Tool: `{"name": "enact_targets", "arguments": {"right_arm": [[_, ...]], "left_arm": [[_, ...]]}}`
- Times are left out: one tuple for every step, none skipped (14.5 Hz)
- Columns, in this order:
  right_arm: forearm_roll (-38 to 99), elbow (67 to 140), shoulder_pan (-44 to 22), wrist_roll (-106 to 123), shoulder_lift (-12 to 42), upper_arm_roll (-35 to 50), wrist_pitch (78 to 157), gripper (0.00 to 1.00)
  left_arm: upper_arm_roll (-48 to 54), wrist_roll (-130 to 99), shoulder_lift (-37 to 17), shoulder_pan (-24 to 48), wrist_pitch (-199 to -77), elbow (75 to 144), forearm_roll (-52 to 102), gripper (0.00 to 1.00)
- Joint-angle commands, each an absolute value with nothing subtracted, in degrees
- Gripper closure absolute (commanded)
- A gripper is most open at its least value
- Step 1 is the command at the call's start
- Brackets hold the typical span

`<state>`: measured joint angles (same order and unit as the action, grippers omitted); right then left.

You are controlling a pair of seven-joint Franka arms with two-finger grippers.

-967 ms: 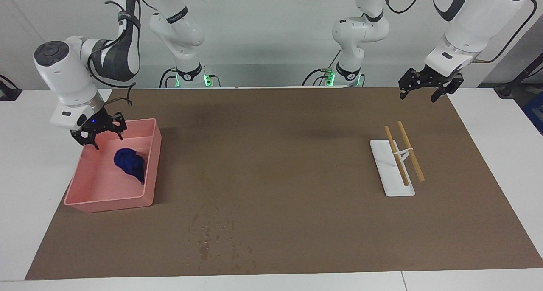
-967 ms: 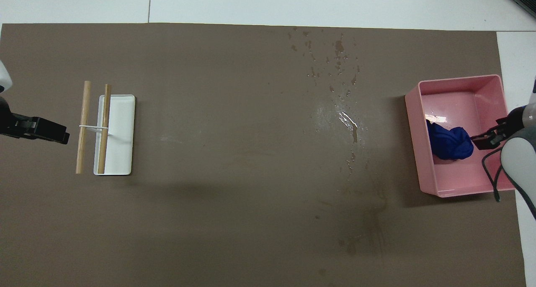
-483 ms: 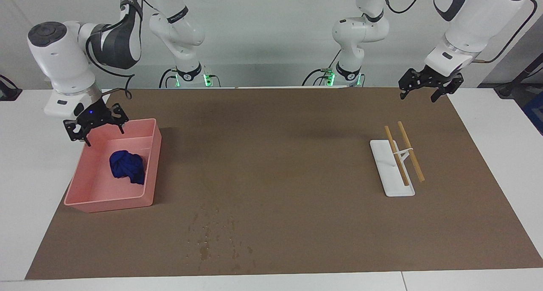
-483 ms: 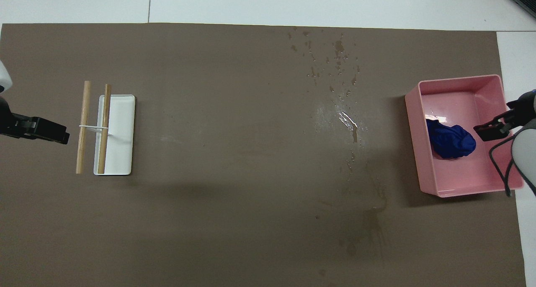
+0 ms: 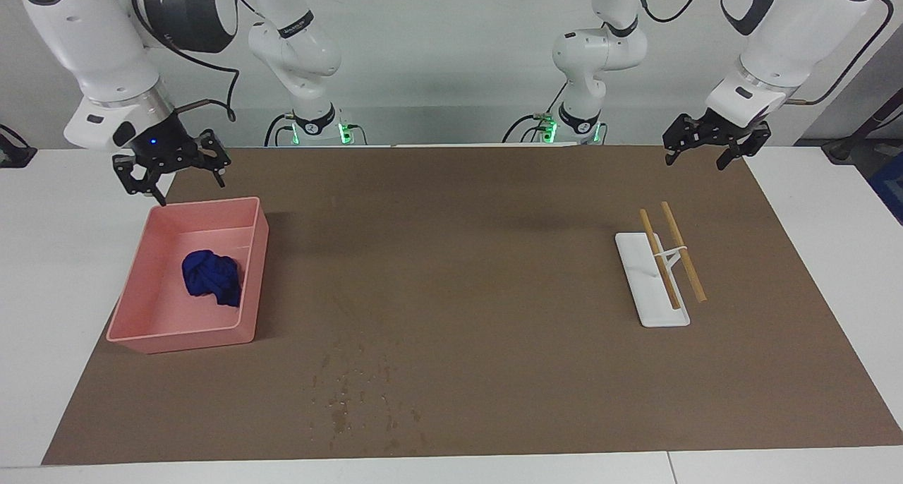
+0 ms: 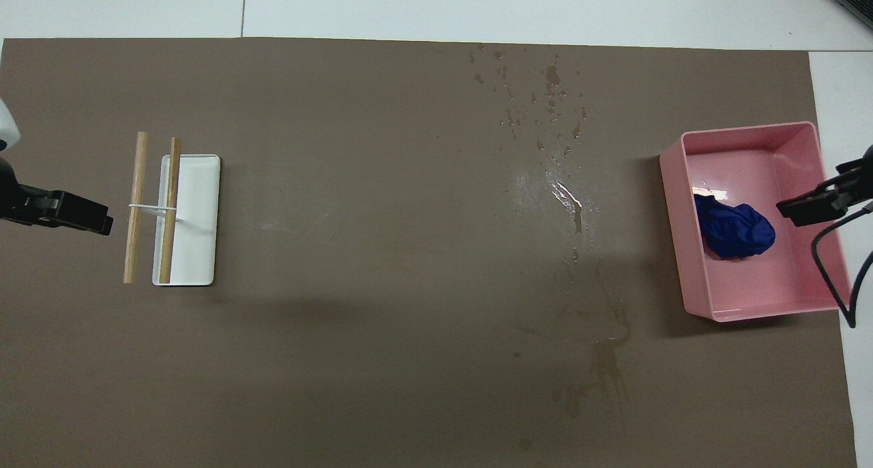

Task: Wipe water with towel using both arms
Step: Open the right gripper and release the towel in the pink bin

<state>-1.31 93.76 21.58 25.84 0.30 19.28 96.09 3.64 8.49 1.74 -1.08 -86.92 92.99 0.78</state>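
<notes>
A brown mat (image 5: 494,272) covers most of the white table (image 5: 42,258). At about nine o'clock in the facing view sits the pink tub (image 5: 187,332), and the blue towel (image 5: 211,278) lies crumpled inside it, touching no gripper. The right gripper (image 5: 173,177) hangs in the air over the tub's edge nearest the robots, jaws spread and empty; from overhead only its tip shows, cut off by the frame edge at three o'clock. The left gripper (image 5: 709,149) hovers at about two o'clock over the mat's corner, fingers apart, holding nothing. Near it lies a white tray (image 5: 638,286) with two wooden sticks (image 5: 670,255) across it. The water (image 5: 353,396) is a scatter of small dark specks toward six o'clock, faint and hard to outline.
</notes>
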Motion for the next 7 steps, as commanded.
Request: {"name": "enact_targets", "arguments": {"right_arm": [[-0.8,92.9,19.9,18.8,0.9,19.8,94.3,0.0],[-0.8,93.1,19.8,17.2,0.9,19.8,94.3,0.0],[-0.8,93.1,19.3,16.5,0.9,19.8,94.2,0.0],[-0.9,92.8,18.6,16.4,0.9,19.7,94.0,0.0],[-1.0,91.9,18.5,16.4,0.9,19.7,93.3,0.0],[-0.8,90.6,18.5,16.5,0.8,19.5,93.3,0.0],[-0.7,88.5,18.7,17.2,0.6,18.9,92.8,0.0]], "left_arm": [[3.7,8.3,2.8,-1.1,-86.7,94.1,-0.3,0.0],[3.7,8.3,2.8,-1.1,-86.7,94.1,-0.3,0.0],[3.7,8.3,2.8,-1.1,-86.6,94.1,-0.3,0.0],[3.7,8.3,2.8,-1.1,-86.6,94.1,-0.3,0.0],[3.7,8.3,2.8,-1.1,-86.7,94.0,-0.3,0.0],[3.7,8.3,2.8,-1.1,-86.7,94.1,-0.3,0.0],[3.7,8.3,2.8,-1.1,-86.7,94.1,-0.3,0.0]]}}
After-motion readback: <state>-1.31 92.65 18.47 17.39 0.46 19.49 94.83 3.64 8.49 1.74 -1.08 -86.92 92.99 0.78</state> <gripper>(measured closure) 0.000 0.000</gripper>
